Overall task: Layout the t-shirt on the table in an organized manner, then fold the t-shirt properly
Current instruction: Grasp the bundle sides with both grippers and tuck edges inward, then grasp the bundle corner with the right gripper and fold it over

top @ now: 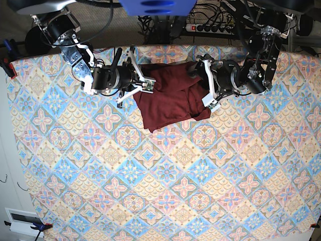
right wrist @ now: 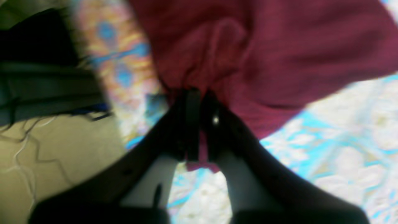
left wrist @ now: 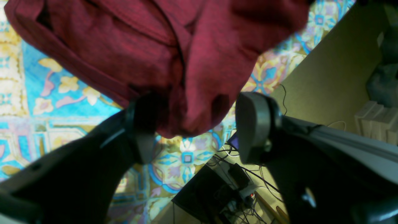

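The dark maroon t-shirt (top: pixel 170 98) lies crumpled near the far edge of the patterned table (top: pixel 150 175). My right gripper (top: pixel 150 86) is at the shirt's left edge in the base view. In the right wrist view it (right wrist: pixel 199 124) is shut, with a strip of maroon cloth (right wrist: pixel 264 62) pinched between its jaws. My left gripper (top: pixel 206 84) is at the shirt's other edge. It (left wrist: pixel 199 130) stands open, and a bunched fold of the t-shirt (left wrist: pixel 174 56) hangs between its two fingers (left wrist: pixel 143 127), touching the left one.
A power strip and a tangle of cables (top: pixel 210 27) lie beyond the table's far edge. The left wrist view shows the floor with cables and a dark box (left wrist: pixel 230 189) below that edge. A clamp (top: pixel 6 65) grips the table's left side.
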You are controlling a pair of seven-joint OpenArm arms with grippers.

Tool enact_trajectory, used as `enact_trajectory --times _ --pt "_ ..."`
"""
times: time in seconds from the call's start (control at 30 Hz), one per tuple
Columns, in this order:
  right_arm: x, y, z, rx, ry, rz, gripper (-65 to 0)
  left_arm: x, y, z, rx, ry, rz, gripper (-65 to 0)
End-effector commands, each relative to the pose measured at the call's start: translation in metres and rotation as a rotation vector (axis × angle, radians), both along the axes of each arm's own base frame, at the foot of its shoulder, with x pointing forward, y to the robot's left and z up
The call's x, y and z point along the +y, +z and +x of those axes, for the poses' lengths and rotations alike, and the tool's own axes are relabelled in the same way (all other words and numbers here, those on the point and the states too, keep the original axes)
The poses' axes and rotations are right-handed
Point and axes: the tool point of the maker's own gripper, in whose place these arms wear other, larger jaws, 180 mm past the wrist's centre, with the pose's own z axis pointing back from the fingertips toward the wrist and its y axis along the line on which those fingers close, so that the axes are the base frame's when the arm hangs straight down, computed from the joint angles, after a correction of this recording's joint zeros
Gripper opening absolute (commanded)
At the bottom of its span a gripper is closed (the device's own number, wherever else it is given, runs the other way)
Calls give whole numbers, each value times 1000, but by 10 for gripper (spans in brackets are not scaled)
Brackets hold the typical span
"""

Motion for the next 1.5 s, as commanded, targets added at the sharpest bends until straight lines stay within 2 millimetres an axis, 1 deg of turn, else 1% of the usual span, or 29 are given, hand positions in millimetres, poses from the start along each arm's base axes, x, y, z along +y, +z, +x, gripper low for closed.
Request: enact_trajectory --times 0.0,0.07,0.27,0.4,0.43,0.5,0.63,0.7,0.77,0.87,0.97,1.03,1.13,1.17,1.23,1.3,1.4,1.47 --pt "-3 7 6 -27 -1 5 -631 0 9 7 -30 0 -17 -263" --pt "-5 6 2 -22 3 1 -631 0 9 7 -32 0 -17 -263" --pt "-3 6 -3 -15 14 -1 -630 -2 8 6 -30 -4 -17 -263" --pt "-9 -5 -19 34 14 -33 -621 -1 8 6 -27 -5 -15 -263" --pt "-11 -6 -20 36 15 -42 -606 -2 8 6 -28 -5 -16 -263" --pt "-14 -7 -20 38 14 -49 -556 -2 8 6 -26 -4 -20 -263" --pt "-14 -6 -18 32 13 -49 -462 -2 9 6 -28 0 -25 -263" --pt "-16 -5 -16 28 7 -50 -444 -1 11 8 -34 4 -28 -263" --pt "-16 -4 -15 23 4 -47 -444 1 15 14 -54 35 -49 -263" --pt "-23 0 -5 5 -34 -44 -444 3 24 20 -68 93 -123 -294" --pt "-40 7 14 -32 -112 -46 -444 10 39 29 -81 172 -213 -362" --pt "-57 16 32 -71 -186 -48 -444 18 50 39 -103 246 -266 -396" --pt "-78 26 49 -110 -267 -53 -444 32 54 47 -116 359 -315 -404" --pt "-81 27 52 -115 -279 -52 -444 37 52 50 -115 399 -329 -406" --pt "-81 28 55 -119 -286 -45 -444 46 43 55 -90 489 -365 -409" --pt "-80 32 60 -134 -287 -39 -444 46 31 57 -50 544 -398 -410" --pt "-69 41 73 -163 -293 -1 -444 37 20 53 2 575 -441 -411" --pt "-58 50 83 -185 -296 34 -452 25 23 48 13 559 -467 -429"
